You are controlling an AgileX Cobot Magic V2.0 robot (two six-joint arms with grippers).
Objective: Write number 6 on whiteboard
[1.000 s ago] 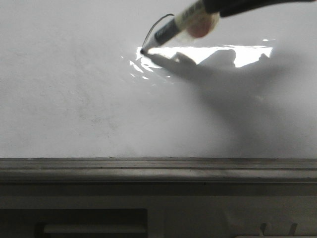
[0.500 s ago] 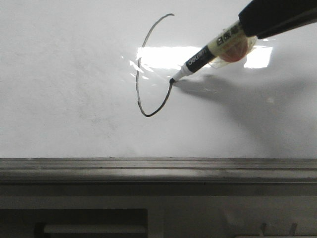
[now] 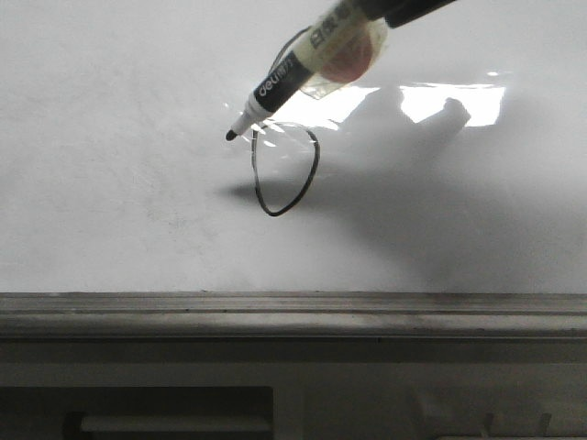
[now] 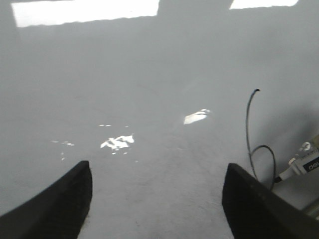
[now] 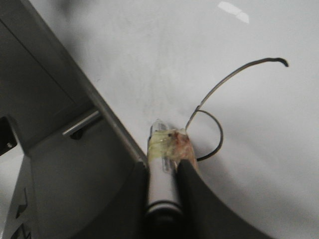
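The whiteboard (image 3: 119, 202) fills the front view, glossy white. On it stands the number 6 (image 3: 315, 170), a thin black line with a pointed closed loop; part of its upper stroke is hidden behind the marker pen (image 3: 293, 73). My right gripper (image 3: 385, 13) is shut on the pen. The pen's tip points just left of the loop's top, and its shadow lies apart from it on the board. The right wrist view shows the right gripper (image 5: 163, 167) clamping the pen barrel (image 5: 162, 179) beside the number 6 (image 5: 222, 137). My left gripper (image 4: 157, 199) hovers open over the whiteboard (image 4: 149, 74), left of the number 6 (image 4: 247, 124).
A grey ledge strip (image 3: 293, 312) runs along the board's near edge, seen also as the ledge (image 5: 75, 84) with a metal handle (image 5: 82, 124) below it. Bright rectangular light glare (image 3: 449, 101) lies on the board right of the drawing.
The pen tip swept from the loop's right side up and left, closing the loop of the 6. It now sits left of the loop, with its shadow apart.
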